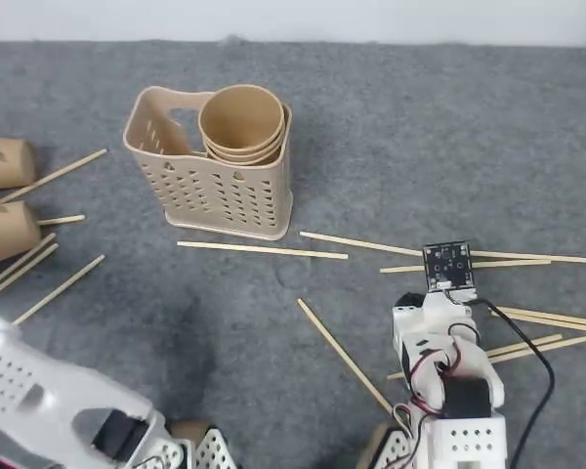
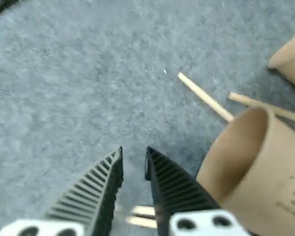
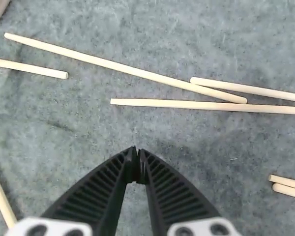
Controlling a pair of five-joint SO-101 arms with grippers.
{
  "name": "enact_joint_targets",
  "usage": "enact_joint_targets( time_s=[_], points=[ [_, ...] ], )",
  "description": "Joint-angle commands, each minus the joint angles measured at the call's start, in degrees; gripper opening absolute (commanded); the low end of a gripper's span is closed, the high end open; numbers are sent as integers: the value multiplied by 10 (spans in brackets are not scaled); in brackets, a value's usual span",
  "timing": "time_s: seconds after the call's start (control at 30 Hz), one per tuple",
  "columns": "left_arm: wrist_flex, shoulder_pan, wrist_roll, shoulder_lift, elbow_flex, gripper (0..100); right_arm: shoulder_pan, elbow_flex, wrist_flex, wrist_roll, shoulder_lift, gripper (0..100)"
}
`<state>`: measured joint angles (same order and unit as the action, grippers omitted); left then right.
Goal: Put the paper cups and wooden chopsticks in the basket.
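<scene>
Beige plastic basket [image 1: 225, 195] is already holding stacked cups [image 1: 242, 119], well beyond both jaws. The left gripper [image 2: 133, 155] is hanging slightly open and empty, with a lying paper cup [image 2: 250, 162] just beside one jaw. The right gripper [image 3: 137, 152] is hanging closed on nothing, with chopsticks [image 3: 196, 104] lying just past its tips. I am fearing the thin sticks may slip when pinched, because they are lying flat on the fuzzy grey carpet [image 1: 420, 127].
</scene>
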<state>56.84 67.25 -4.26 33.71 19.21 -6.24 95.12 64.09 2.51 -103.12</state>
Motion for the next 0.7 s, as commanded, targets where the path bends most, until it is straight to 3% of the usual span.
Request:
enact_joint_targets(
  time_s=[0.0,0.1,0.27,0.67],
  points=[
    [1,-27,10,26,47,66,7,2,-6,-4,-9,9],
    [1,-54,19,33,48,65,7,2,-6,-4,-9,9],
    [-8,-89,99,33,54,65,7,2,-6,-4,-9,9],
    [-24,-185,105,-27,45,65,6,2,-6,18,-9,9]
  ],
)
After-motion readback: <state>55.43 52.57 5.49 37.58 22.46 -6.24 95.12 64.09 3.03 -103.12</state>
